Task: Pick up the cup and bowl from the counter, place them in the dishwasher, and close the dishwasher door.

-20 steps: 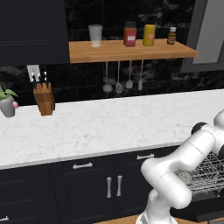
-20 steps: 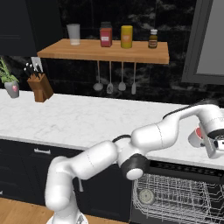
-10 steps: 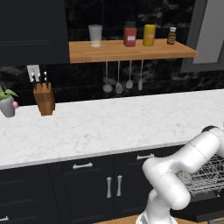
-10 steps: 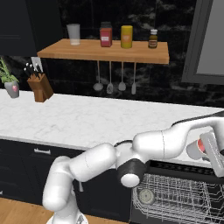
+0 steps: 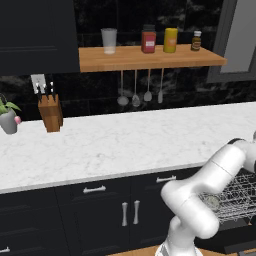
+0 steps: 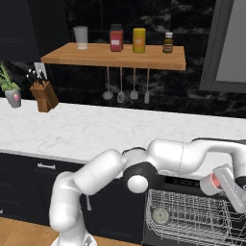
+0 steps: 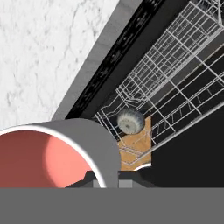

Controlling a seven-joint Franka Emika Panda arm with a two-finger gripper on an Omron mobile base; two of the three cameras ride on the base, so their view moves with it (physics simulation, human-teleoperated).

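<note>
My pincer [image 6: 226,185] is clamped tight on the cup [image 7: 57,153], whose red-orange inside shows at the lower left of the hand view. I hold it over the dishwasher's pulled-out wire rack [image 6: 192,218], just past the edge of the marble worktop [image 6: 96,129]. A grey bowl [image 7: 130,121] already lies in the rack below.

Both base views face the counter [image 5: 125,145]; hand view looks down closely.
</note>
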